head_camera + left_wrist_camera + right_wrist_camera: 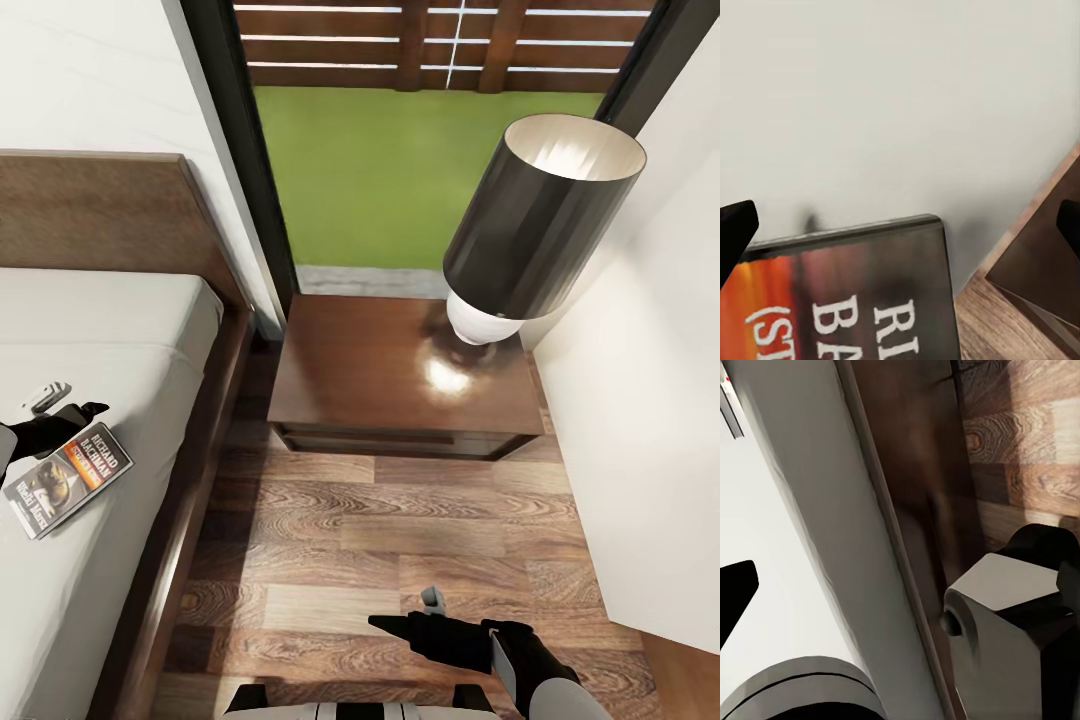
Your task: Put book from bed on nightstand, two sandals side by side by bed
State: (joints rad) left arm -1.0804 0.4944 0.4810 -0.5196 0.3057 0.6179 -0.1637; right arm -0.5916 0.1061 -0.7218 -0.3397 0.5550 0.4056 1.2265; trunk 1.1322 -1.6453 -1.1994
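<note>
The book (pixel 65 480), dark with an orange band and white lettering, lies flat on the pale mattress of the bed (pixel 120 330) near its right side. My left gripper (pixel 65 402) hovers open just beyond the book's far edge. In the left wrist view the book (pixel 847 300) lies low between the spread fingertips (pixel 735 232), untouched. The nightstand (pixel 380 385) stands right of the bed under the window and carries a black-shaded lamp (pixel 535 220). High over the floor hangs my right gripper (pixel 410 612), open and empty. The sandals are out of view.
A dark wooden bed rail (pixel 190 500) runs between the mattress and the plank floor (pixel 420 540). A white wall (pixel 650 400) closes in the right side. The nightstand's top is bare left of the lamp base (pixel 478 322). The right wrist view looks along the bed frame (pixel 907 510).
</note>
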